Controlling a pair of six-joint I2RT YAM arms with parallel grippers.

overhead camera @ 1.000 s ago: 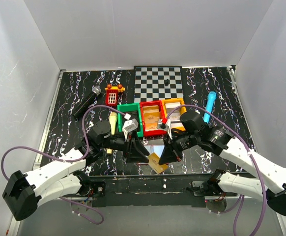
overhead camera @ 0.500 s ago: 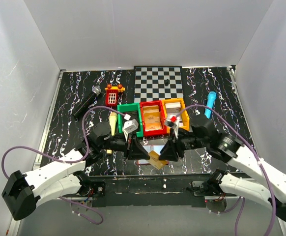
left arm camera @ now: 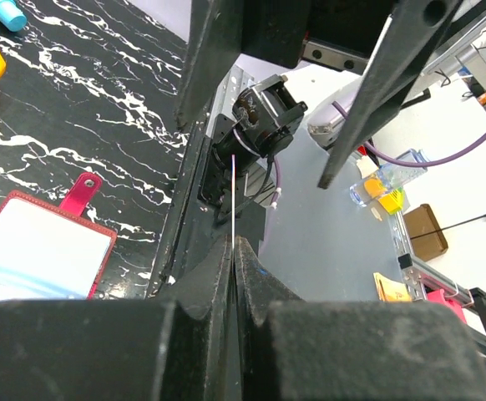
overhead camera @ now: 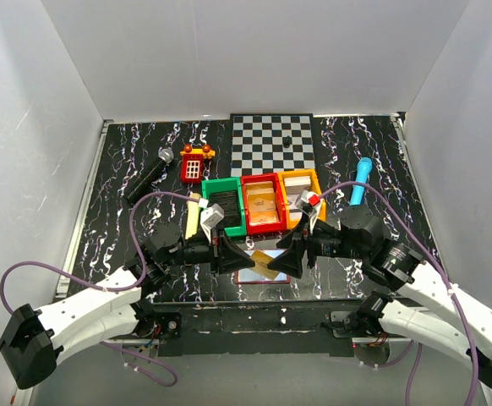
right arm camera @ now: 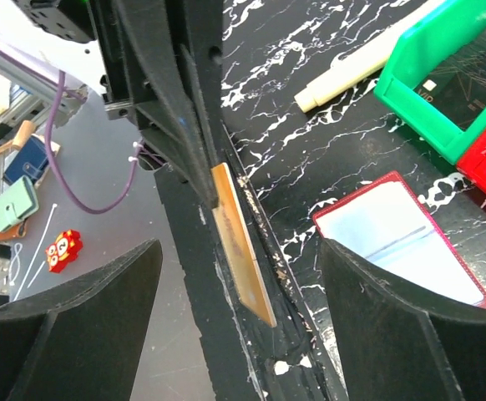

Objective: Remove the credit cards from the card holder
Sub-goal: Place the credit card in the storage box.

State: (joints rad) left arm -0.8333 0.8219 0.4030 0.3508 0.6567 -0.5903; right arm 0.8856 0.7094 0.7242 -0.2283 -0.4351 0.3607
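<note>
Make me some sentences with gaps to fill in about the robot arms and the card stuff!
1. The left gripper is shut on a tan-orange ___.
2. The right gripper has its jaws wide ___.
3. The card holder lies on the ___, and neither gripper holds it.
4. Between the green bin and the yellow bin sits a bin coloured ___.
Missing words: card; open; table; red.

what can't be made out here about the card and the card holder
- card holder: top view, partly covered by the left pincer and right pincer; left wrist view, cut off by the frame edge. Whether cards remain inside: cannot tell.
- tan card: left wrist view, edge-on, only a thin line; right wrist view, upper part hidden by the left pincer; print unreadable.
</note>
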